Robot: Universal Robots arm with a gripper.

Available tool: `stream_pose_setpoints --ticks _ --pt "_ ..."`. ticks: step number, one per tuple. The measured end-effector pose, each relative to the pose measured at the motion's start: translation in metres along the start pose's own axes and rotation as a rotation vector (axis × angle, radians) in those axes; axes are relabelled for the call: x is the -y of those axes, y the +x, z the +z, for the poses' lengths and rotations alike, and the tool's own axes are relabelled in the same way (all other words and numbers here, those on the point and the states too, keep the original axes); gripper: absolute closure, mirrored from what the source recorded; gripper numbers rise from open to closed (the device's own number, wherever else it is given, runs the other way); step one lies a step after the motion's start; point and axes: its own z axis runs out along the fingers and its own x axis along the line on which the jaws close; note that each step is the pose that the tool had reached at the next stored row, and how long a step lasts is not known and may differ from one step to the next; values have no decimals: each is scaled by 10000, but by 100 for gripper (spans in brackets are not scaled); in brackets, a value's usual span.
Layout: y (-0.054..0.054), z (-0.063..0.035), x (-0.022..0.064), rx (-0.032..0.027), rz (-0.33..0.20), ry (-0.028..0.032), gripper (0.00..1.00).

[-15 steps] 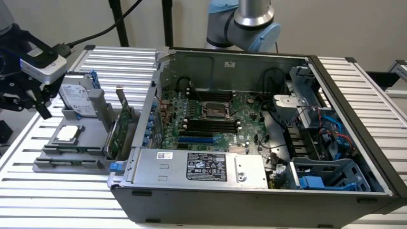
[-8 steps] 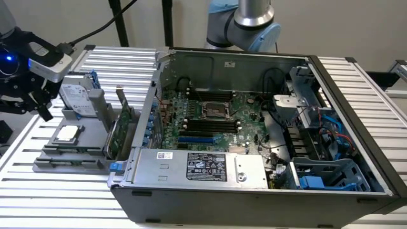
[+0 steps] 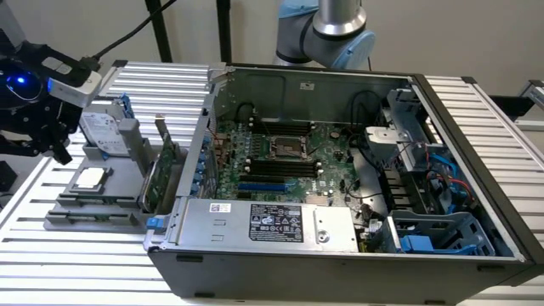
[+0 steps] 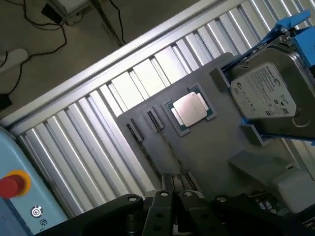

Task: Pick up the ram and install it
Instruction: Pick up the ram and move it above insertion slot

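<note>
At the exterior view's left, the gripper (image 3: pixel 58 150) hangs above the far end of the grey parts tray (image 3: pixel 60 220), which rests on the slatted counter (image 3: pixel 85 274) beside the open computer case (image 3: pixel 340 268). The gripper is closed and has hold of nothing.

**Location of the ram.** In the wrist view, the tray's two narrow cradles (image 4: pixel 154 119) each hold a thin ram stick. The black memory slots (image 3: pixel 281 167) on the motherboard (image 3: pixel 327 150) carry no green stick.

**Handling.** The ram is judged to be light, thin and stiff, and fragile at its chips and edge contacts.
- Grip it across the board faces near the middle of the long upper edge.
- Keep clear of the contact edge.
- Keep it square to the slot, because a tilted stick is likely to bind.

**Containers.**
- The tray holds a square silver processor chip (image 3: pixel 90 179) lying flat in its recess.
- It also holds a hard drive (image 3: pixel 106 131) in a blue carrier, leaning at the far end.
- A green expansion card (image 3: pixel 162 175) stands upright on the side nearest the case.
- The case holds the motherboard with its processor socket (image 3: pixel 285 145).
- A power supply (image 3: pixel 264 223) sits along the near wall of the case.
- A blue drive cage (image 3: pixel 434 233) sits at the exterior view's right.
</note>
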Motion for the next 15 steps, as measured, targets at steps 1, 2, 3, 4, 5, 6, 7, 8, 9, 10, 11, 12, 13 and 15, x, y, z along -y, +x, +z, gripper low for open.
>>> stream_pose_setpoints --ticks 1,2,3,4,5,6,7,8,9,10,11,12,13,15 --pt "0 6 0 -10 -179 0 100" --pt "0 13 0 -19 -358 -1 100" --pt "0 20 1 -28 -539 -1 100" --pt "0 27 1 -37 -728 -1 100" --pt "0 33 2 -47 -909 -2 100" --pt "0 40 2 -56 -1088 -2 100" --pt "0 47 2 -65 -1268 -2 100" --pt "0 53 3 -75 -1454 -3 100" --pt "0 59 3 -85 -1637 -3 100" --pt "-1 65 3 -94 -1818 -3 100" --pt "0 71 3 -104 -1997 -3 100" --pt "0 78 4 -112 -2177 -3 100" --pt "0 84 4 -123 -2356 -4 100" --pt "0 97 5 -142 -2722 -5 100"
